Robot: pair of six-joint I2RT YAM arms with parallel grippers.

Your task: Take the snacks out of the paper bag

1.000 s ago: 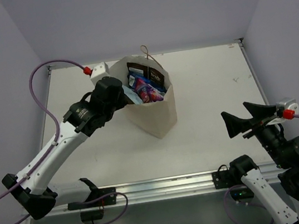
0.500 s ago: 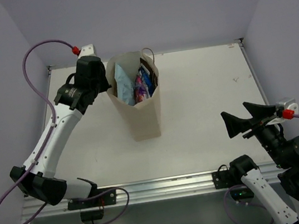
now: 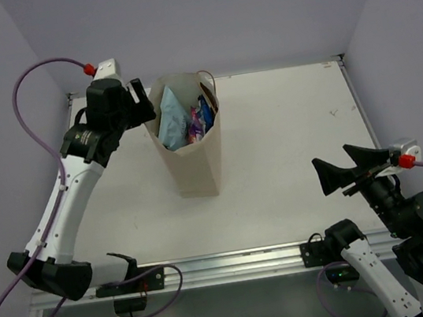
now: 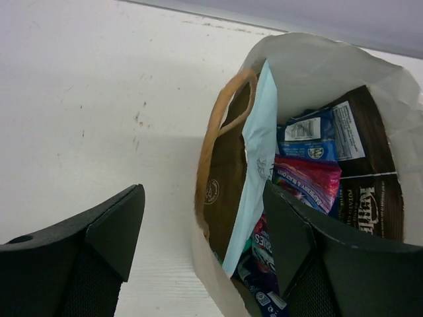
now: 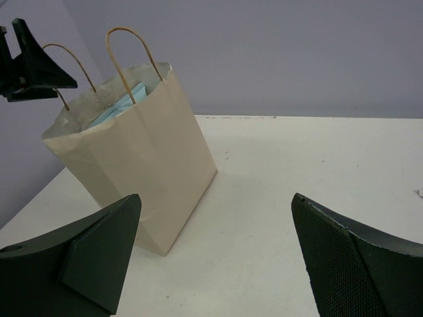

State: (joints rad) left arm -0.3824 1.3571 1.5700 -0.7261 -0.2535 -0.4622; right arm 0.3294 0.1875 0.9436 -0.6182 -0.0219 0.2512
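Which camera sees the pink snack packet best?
The left wrist view: it looks into the paper bag, so the pink packet shows clearly. The top view shows only a sliver; the right wrist view shows the bag's outside and the top of the pale teal packet, but not the pink one.

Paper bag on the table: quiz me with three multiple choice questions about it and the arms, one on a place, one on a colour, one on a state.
1. Where is the left end effector?
A) beside the paper bag rim
B) by the right arm's base
C) lying at the table's near edge

2. What colour is the tall packet standing against the bag's inner wall?
A) orange
B) pale teal
C) black

3. How is the right end effector?
A) shut on a packet
B) open, holding nothing
C) inside the bag

Answers: 1 A, the top view shows it at the rim. 2 B, the left wrist view shows it. 3 B, its fingers stand wide apart with nothing between them.
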